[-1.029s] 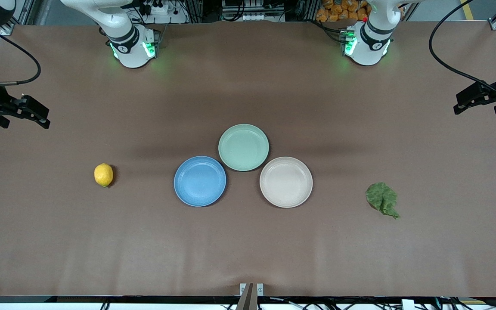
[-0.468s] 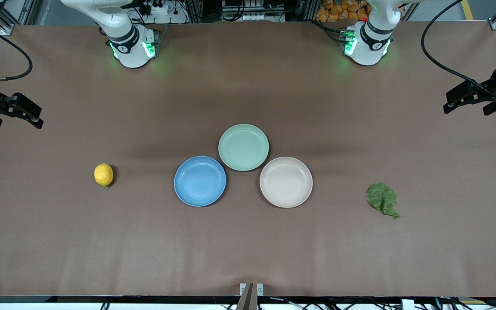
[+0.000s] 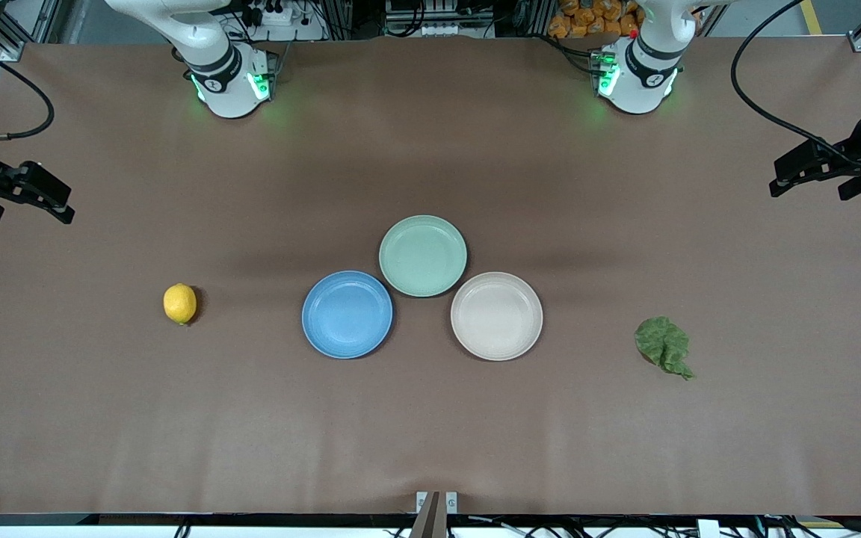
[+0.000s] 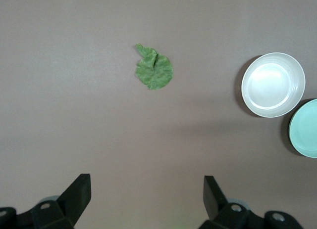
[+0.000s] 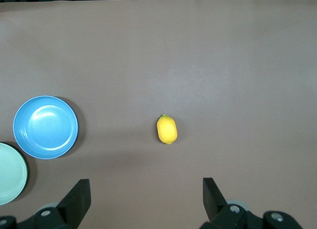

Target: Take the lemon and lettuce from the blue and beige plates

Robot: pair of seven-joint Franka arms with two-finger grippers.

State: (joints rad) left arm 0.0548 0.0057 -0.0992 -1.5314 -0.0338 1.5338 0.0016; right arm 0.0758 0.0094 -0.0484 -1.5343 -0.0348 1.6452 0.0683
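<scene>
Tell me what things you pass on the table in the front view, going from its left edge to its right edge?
Right gripper → lemon → blue plate → green plate → beige plate → lettuce → left gripper.

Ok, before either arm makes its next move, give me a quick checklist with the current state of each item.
1. Lemon off the blue plate: ok, it lies on the table toward the right arm's end.
2. Lettuce off the beige plate: ok, on the table toward the left arm's end.
3. All three plates bare, green plate included: ok.
4. Right gripper open and holding nothing: ok, up over the table's edge.
5. Left gripper open and holding nothing: ok, over its own end.
6. Anything left to pick from the plates: not ok, nothing.
</scene>
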